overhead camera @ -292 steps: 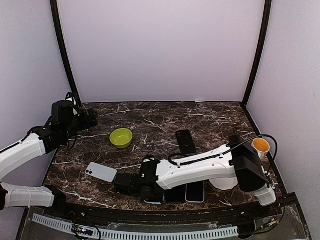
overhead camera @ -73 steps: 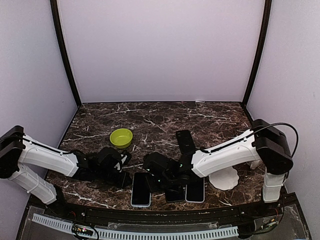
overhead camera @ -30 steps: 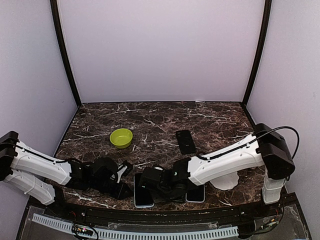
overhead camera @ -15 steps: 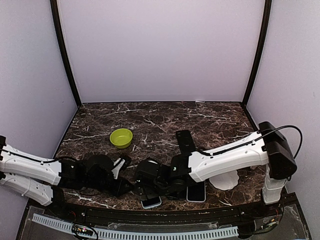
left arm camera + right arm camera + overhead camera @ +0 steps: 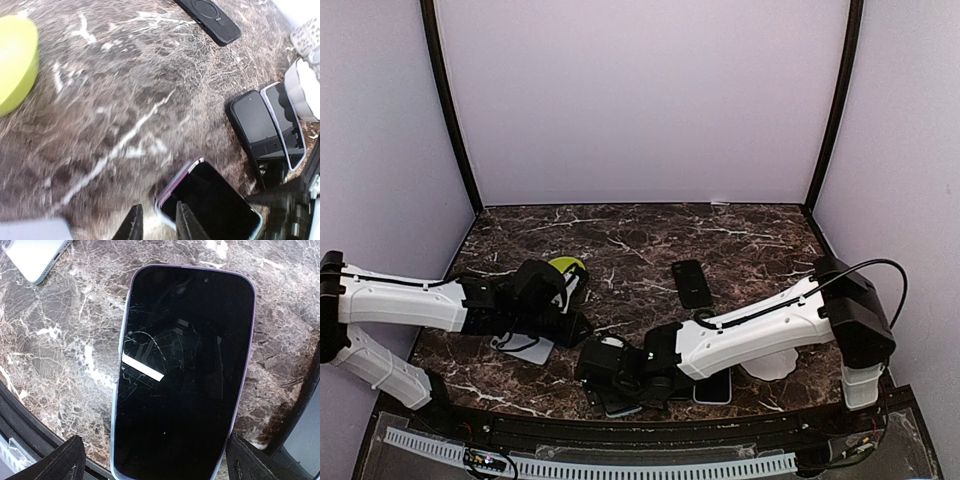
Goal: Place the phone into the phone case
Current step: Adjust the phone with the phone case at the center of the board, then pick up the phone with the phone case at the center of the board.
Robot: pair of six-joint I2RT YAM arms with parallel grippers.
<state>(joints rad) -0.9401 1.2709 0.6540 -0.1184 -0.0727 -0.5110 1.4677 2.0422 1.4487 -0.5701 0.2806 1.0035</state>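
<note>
Phone (image 5: 182, 370) flat on the bench (image 5: 620, 240), screen up, low in the middle of the overhead view and close to the near edge. A lavender rim runs right round the glass, and that rim is the case (image 5: 176, 184). To my eye the phone sits inside it, though I can't tell whether every corner has snapped home.

Right claw (image 5: 157, 462) hangs just above, fingers spread wide, one at either side of the phone's lower end. Bare bench shows between the left-hand finger and the rim, so nothing is pinched. A straddle like that suits squaring the phone or pressing it down, not lifting it.

Left claw (image 5: 157, 227) is in from the left of the frame, tips only a little apart with nothing between them, raised off the bench to the left of the phone. That is too high to act as a stop if the case skids on the marble.

Clutter sits well apart: bowl (image 5: 12, 65) at upper left, a black case (image 5: 207, 14) at the top, two spare phones (image 5: 260, 132) side by side at the right.

It looks nearly done; a firm press on the corners would settle it. With the edge that near, a stray nudge could push the phone off.
</note>
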